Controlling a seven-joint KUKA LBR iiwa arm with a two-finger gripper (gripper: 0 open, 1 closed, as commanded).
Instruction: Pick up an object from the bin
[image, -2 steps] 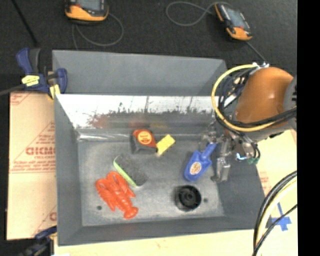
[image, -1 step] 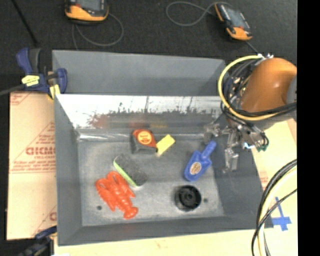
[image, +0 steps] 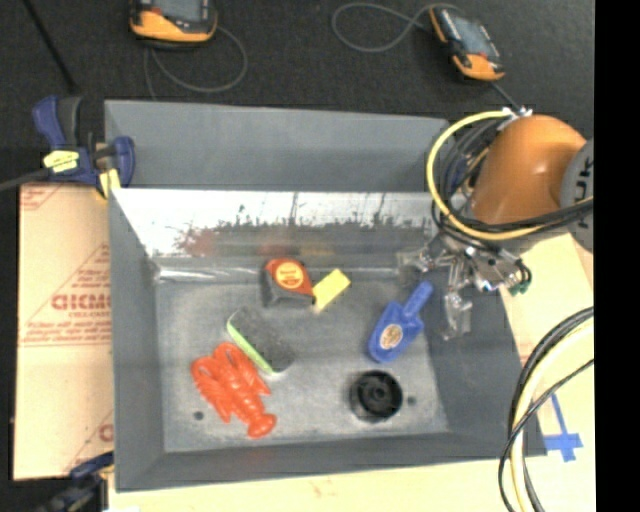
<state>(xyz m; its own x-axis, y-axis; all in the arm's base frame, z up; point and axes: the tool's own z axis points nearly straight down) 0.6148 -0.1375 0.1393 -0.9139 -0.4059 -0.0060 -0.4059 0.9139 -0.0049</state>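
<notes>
Gripper (image: 458, 300): by the right wall of the bin (image: 300, 420), just beside the handle of the blue scoop (image: 395, 328), which lies right of centre. You cannot tell whether it is spread or closed. Risk: your descent clips the wall or knocks the handle aside.

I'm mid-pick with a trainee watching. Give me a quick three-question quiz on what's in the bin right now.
1. True or false: the pincer hangs at the right side of the bin, next to the handle end of the blue scoop.
2. Which lies nearest the red lobster toy? A) yellow block B) green-and-black sponge C) black round cap
3. Fill in: the yellow block lies right beside the orange-and-black ____.

Key: 1 true; 2 B; 3 tape measure.
</notes>
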